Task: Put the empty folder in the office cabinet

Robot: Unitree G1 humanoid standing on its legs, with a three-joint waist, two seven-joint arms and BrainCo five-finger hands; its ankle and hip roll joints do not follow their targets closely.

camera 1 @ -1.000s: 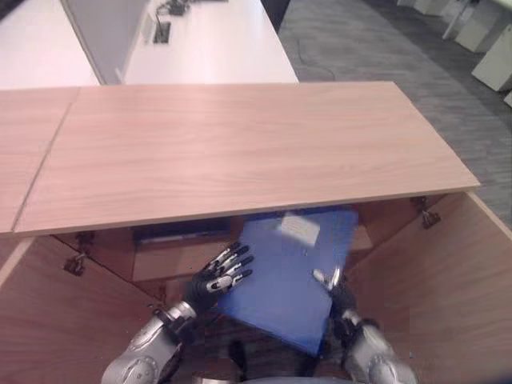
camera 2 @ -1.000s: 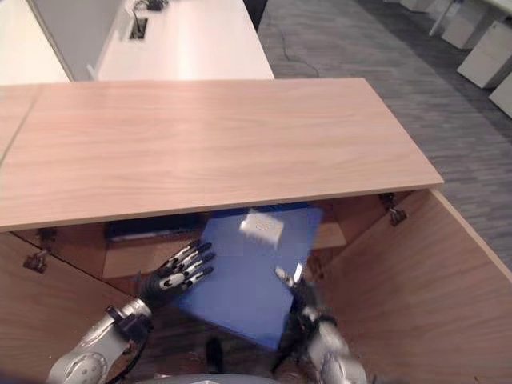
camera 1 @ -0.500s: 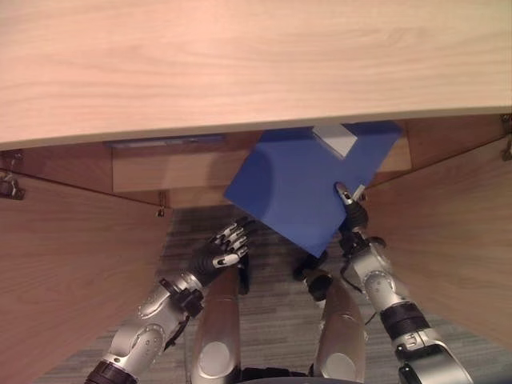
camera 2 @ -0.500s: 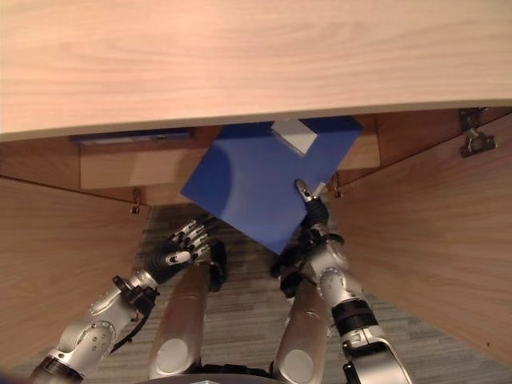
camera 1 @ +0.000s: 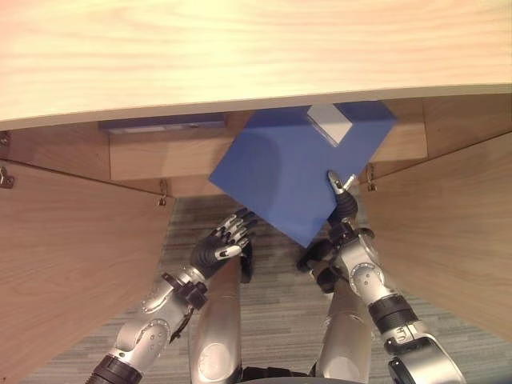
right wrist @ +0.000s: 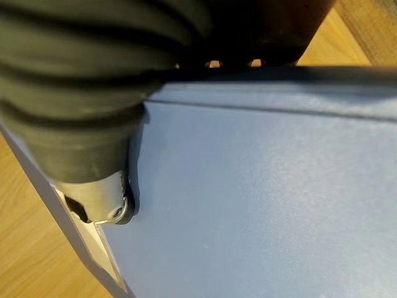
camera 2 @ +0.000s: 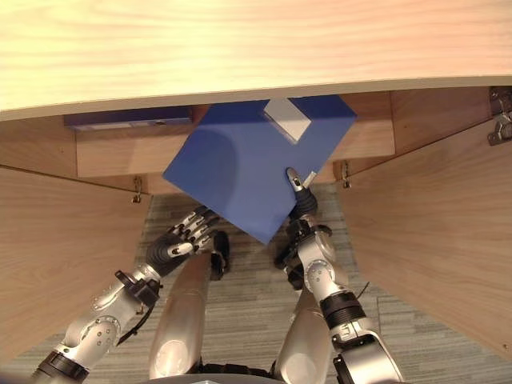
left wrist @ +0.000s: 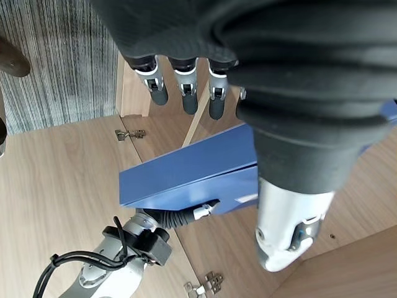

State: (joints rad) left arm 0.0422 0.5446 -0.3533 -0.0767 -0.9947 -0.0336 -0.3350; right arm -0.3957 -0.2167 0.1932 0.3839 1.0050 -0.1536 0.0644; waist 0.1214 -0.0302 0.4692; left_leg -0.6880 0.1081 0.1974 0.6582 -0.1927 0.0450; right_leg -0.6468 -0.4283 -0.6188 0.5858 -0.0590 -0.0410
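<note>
1. We see the blue folder point(camera 1: 292, 172) held tilted in the cabinet opening, its far edge tucked under the cabinet top point(camera 1: 240, 56) at 12 o'clock, so that edge is cut off from us.
2. A pale label point(camera 1: 330, 124) sits near its upper corner; we cannot make out any print on it.
3. Our right hand point(camera 1: 342, 205) grips the folder's side edge at about 4 o'clock; the thumb lies on the blue face, while the fingers beneath are hidden, and the right wrist view shows the thumb pressed against the cover.
4. Our left hand point(camera 1: 222, 245) hangs at 7 o'clock from the folder, relaxed and holding nothing, apart from the folder's lower edge.
5. A shelf point(camera 1: 160, 156) inside the cabinet runs behind the folder, with a dark flat item point(camera 1: 160, 124) on it at 10 o'clock, mostly hidden by the top.
6. Open doors point(camera 1: 72, 256) stand at either side.
7. Against half a second ago, the folder sits slightly higher and more to the left in our view, and the right hand with it; the left hand has barely shifted.
</note>
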